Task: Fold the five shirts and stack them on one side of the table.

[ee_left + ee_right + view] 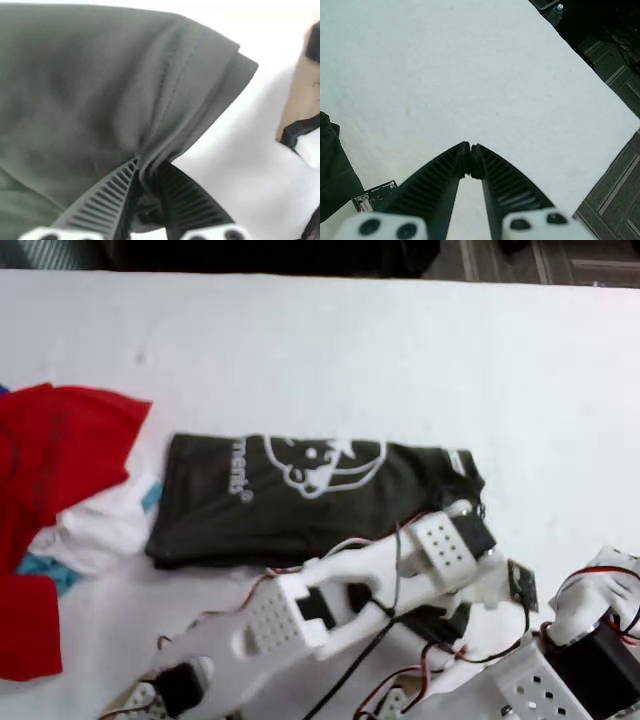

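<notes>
Risk | left gripper (pixel 147 167) pinched the black shirt (pixel 300 495) by its near right hem, middle of the table (pixel 400 360) | right gripper (pixel 470 150) closed on nothing | I feared the bunched fold slipping loose if dragged.

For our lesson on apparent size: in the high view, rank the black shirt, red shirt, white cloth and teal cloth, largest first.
1. black shirt
2. red shirt, cut by the frame edge
3. white cloth
4. teal cloth, mostly covered
</notes>
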